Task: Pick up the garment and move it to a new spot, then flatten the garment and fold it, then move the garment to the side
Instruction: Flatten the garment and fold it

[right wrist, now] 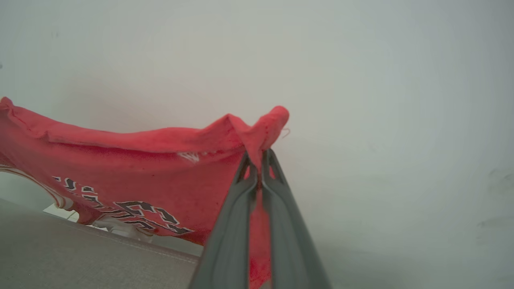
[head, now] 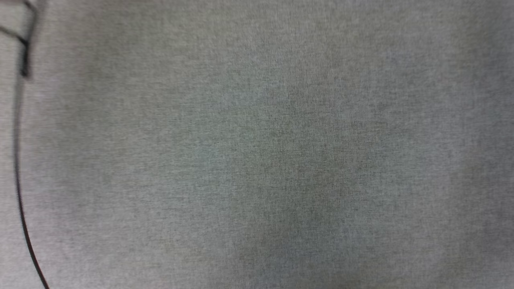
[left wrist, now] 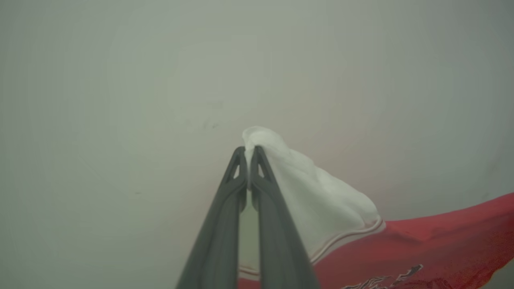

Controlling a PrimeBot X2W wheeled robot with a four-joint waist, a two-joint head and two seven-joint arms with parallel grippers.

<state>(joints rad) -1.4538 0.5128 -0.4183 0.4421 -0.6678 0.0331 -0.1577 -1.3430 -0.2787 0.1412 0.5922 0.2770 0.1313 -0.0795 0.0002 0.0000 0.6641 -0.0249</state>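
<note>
The left gripper is shut tight on the white sleeve of the shirt. The right gripper is shut tight on a red edge of the shirt, so it is held up between them. The right wrist view shows the black-and-white letters. The head view shows grey cloth with a thin dark line at its left.
</note>
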